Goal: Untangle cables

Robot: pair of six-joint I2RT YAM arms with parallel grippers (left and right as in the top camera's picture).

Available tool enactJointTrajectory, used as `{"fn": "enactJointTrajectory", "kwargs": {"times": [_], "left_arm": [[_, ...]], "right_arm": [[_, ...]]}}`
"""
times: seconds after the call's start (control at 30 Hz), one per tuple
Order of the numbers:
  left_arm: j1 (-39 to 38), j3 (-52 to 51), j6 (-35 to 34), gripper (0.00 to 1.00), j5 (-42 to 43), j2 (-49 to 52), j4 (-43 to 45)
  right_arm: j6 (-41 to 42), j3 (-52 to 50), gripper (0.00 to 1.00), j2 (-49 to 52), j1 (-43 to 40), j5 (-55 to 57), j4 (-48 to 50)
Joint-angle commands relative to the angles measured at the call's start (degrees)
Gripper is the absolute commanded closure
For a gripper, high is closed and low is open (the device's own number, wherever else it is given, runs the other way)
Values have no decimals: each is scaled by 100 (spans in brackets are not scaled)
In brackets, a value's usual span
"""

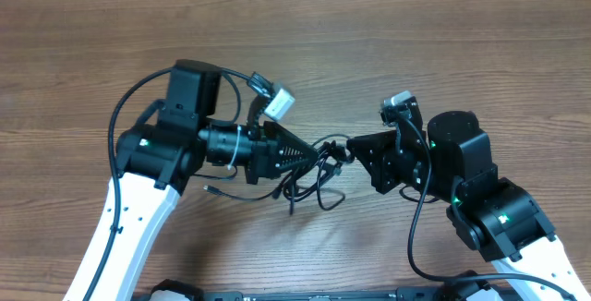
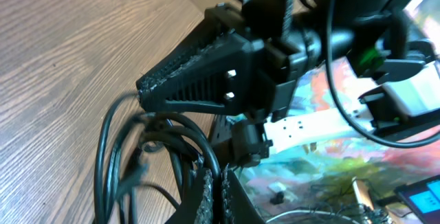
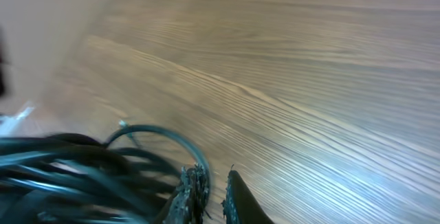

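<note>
Left gripper (image 2: pixel 218 186) at the bottom edge, ridged black fingers pressed together, loops of thin black cables (image 2: pixel 103 159) beside them over the wooden table (image 2: pixel 62 38), right gripper (image 2: pixel 143 92) just above the loops, wedge narrowed to a closed tip, blurred colourful backdrop

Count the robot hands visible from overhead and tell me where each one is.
2. The left hand is just left of centre, tip at the cables; the right hand faces it from the right, at the same tangle. No other shows.
</note>
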Motion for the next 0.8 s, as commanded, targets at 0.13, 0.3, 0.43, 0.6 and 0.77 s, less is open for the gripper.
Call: {"fn": "enactJointTrajectory", "kwargs": {"times": [0.13,0.3,0.43,0.6,0.77], "left_arm": [[573,133,131,96,820,-116,37],[789,133,129,96,885,-116,31],[791,133,131,96,896,-116,33],[791,133,131,96,907,-116,33],[791,133,133,96,1091,-116,39]], "right_arm": [[284,107,90,-39,-48,1720,-551],[302,107,90,-39,-116,1917,-745],[275,107,91,-42,-116,1432,-601],[280,107,46,-42,-116,417,-210],[341,107,31,-42,-116,-767,321]]}}
